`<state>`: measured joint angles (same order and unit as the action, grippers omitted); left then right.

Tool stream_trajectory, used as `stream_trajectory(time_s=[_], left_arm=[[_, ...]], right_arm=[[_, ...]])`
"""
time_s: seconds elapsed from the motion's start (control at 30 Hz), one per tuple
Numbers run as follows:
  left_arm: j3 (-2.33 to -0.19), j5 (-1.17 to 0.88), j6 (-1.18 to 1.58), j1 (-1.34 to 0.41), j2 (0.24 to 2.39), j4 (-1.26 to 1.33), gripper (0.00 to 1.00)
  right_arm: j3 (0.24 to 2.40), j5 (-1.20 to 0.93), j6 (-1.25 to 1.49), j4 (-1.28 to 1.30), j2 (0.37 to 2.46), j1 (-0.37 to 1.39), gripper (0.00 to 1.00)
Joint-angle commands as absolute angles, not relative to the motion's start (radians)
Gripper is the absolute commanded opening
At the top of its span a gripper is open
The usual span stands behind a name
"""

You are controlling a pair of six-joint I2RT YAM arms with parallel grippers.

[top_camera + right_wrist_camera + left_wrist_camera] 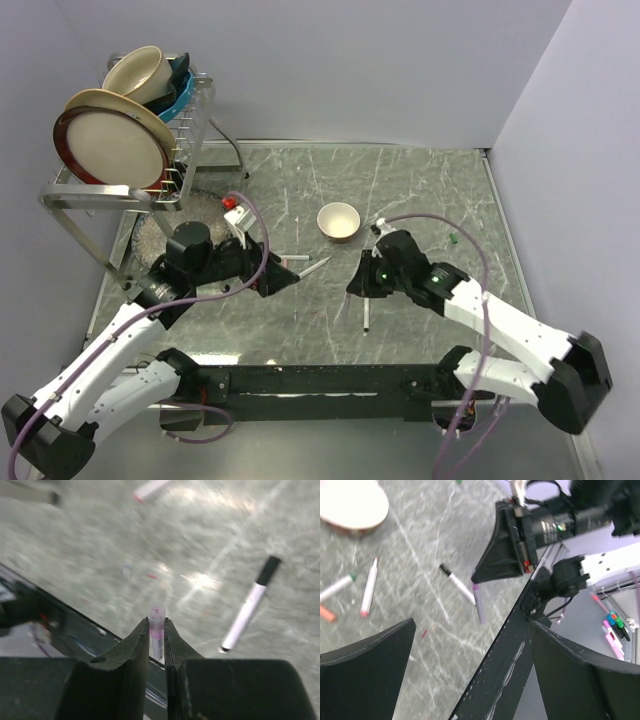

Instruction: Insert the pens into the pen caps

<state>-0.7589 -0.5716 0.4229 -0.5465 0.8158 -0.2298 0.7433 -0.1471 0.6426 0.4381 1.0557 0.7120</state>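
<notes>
My right gripper (156, 623) is shut on a purple pen (157, 632) with a pink end, held upright between the fingertips. That gripper (360, 288) hangs over the middle of the table. A black-capped pen (249, 610) lies on the table to its right. In the left wrist view the held pen (480, 605) hangs beside the black-capped pen (456, 582). My left gripper (472, 630) is open and holds nothing. It (293, 280) sits just left of a white pen (313, 267). A pink-tipped pen (368, 587) and a green-ended pen (337, 587) lie apart on the table. A small green cap (453, 239) lies at the right.
A small cream bowl (338, 221) stands at the table's middle back. A dish rack (190, 130) with plates and bowls fills the back left corner. A black rail (320, 380) runs along the near edge between the arm bases.
</notes>
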Motion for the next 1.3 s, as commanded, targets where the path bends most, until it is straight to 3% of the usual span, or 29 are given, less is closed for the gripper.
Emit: stream_trajectory(time_s=[0.0, 0.57, 0.83, 1.27], left_arm=[[-0.733, -0.538, 0.417, -0.545, 0.781, -0.212, 1.00], [-0.742, -0.482, 0.370, -0.545, 0.724, -0.250, 0.99], [-0.738, -0.486, 0.367, -0.545, 0.716, -0.242, 0.99], [-0.781, -0.433, 0.325, -0.545, 0.776, -0.279, 1.00]], right_arm=[[0.782, -0.255, 0.522, 0.488, 1.195, 0.660, 0.00], [0.976, -0.043, 0.580, 0.469, 1.641, 0.634, 0.01], [0.959, 0.069, 0.652, 0.465, 1.651, 0.630, 0.25], [1.009, 0.083, 0.667, 0.511, 1.528, 0.630, 0.42]])
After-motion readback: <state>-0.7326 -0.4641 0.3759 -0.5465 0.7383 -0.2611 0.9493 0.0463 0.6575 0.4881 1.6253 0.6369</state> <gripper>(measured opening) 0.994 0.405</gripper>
